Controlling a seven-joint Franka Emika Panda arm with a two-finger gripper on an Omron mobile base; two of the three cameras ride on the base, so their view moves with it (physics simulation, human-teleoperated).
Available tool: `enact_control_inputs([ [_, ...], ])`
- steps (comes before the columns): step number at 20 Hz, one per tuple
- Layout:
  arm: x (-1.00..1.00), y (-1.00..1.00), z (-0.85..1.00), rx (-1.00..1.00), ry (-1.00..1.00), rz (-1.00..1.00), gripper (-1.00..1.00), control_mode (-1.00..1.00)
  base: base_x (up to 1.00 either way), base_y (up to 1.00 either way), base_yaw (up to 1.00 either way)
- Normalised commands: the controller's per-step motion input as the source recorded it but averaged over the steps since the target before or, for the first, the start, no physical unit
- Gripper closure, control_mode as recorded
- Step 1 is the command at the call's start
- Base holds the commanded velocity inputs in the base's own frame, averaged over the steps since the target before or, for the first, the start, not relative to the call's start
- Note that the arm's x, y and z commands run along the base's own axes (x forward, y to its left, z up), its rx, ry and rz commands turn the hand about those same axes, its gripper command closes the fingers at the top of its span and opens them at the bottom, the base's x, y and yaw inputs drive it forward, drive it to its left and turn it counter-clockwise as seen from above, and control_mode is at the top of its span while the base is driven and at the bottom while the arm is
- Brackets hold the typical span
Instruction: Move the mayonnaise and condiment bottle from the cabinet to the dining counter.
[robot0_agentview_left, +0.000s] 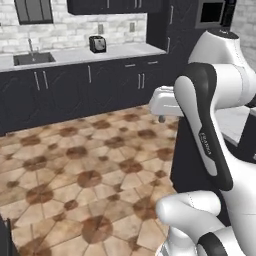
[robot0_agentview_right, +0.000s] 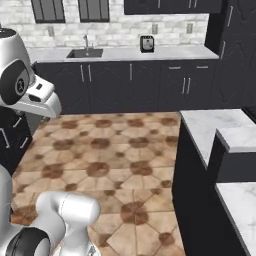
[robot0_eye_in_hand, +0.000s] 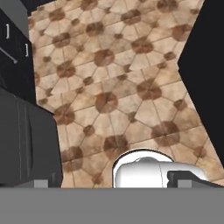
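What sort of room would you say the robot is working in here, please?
It looks like a home kitchen: a sink with a tap is set into a pale worktop over black base cabinets, a toaster stands against the white brick wall, and the floor is patterned tile.

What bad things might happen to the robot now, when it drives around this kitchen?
1. The marble counter sits close on the arm's right; if the base turns, the arm might bump its dark side.
2. The gripper is open and holds nothing, pointing at the tiled floor. No jar or bottle is in sight, so the robot may waste time searching.
3. The black cabinets stand across the floor; driving there fast might hit their doors.
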Motion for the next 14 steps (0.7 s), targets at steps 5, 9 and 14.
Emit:
enact_control_inputs([
  [5, 0.0, 0.0, 0.0, 0.0, 0.0, 0.0, -1.0, 1.0, 1.0, 0.3, -0.08],
  [9, 0.0, 0.0, 0.0, 0.0, 0.0, 0.0, -1.0, 1.0, 1.0, 0.22, -0.01],
  [14, 0.0, 0.0, 0.0, 0.0, 0.0, 0.0, -1.0, 1.0, 1.0, 0.2, 0.1],
])
